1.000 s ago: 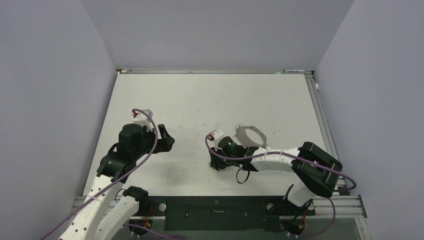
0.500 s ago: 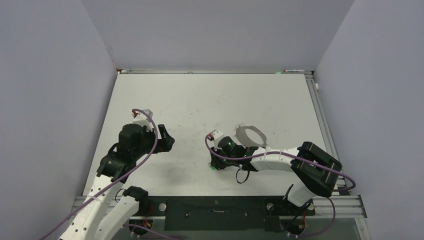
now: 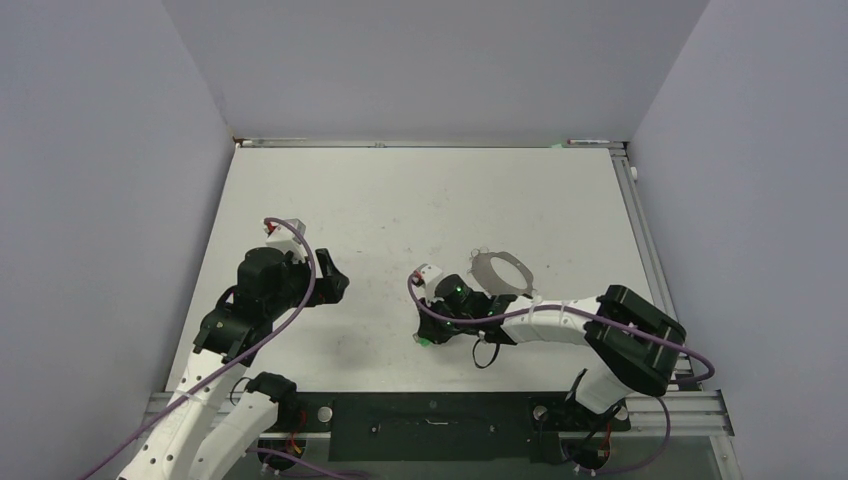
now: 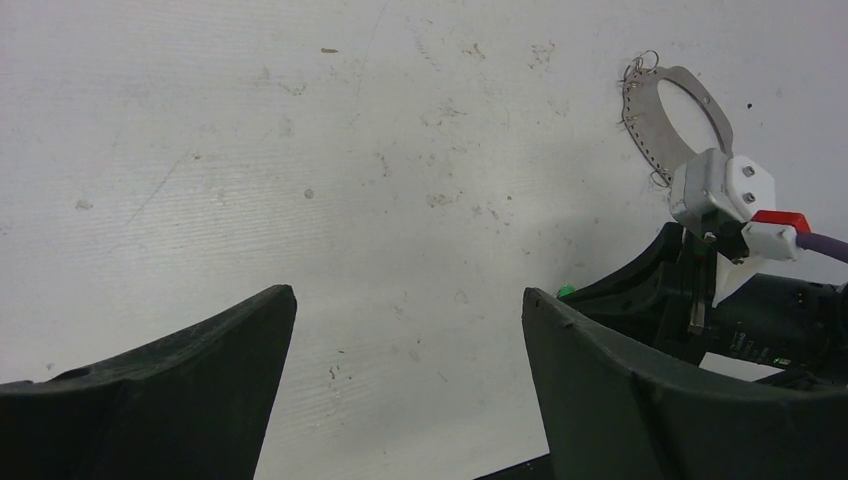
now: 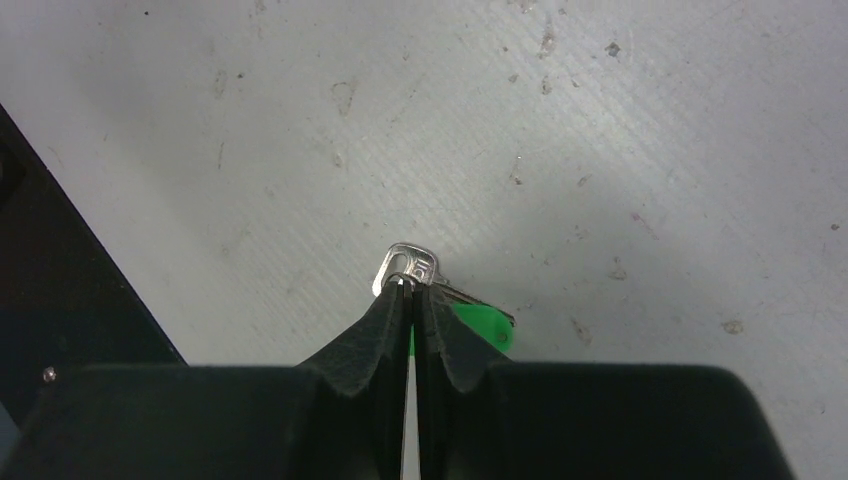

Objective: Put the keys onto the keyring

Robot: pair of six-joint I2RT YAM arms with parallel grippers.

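My right gripper (image 5: 412,290) is shut, its fingertips pinching the head of a small silver key (image 5: 412,266) just above the table. A key with a bright green plastic head (image 5: 483,326) lies right beside it, partly hidden behind the right finger. In the top view this gripper (image 3: 428,334) is low at the table's middle, with the green head (image 3: 424,343) peeking out. The keyring (image 3: 500,272), a pale grey loop, lies flat behind the right wrist and also shows in the left wrist view (image 4: 668,112). My left gripper (image 3: 336,283) is open and empty, hovering over bare table to the left.
A small dark loop (image 3: 483,352) hangs from the right forearm. The right arm's wrist partly covers the keyring's near end. The table's black front rail (image 3: 430,415) runs close in front of the right gripper.
My right gripper has shifted slightly toward the near-left with the keys. The left arm and the keyring have not moved.
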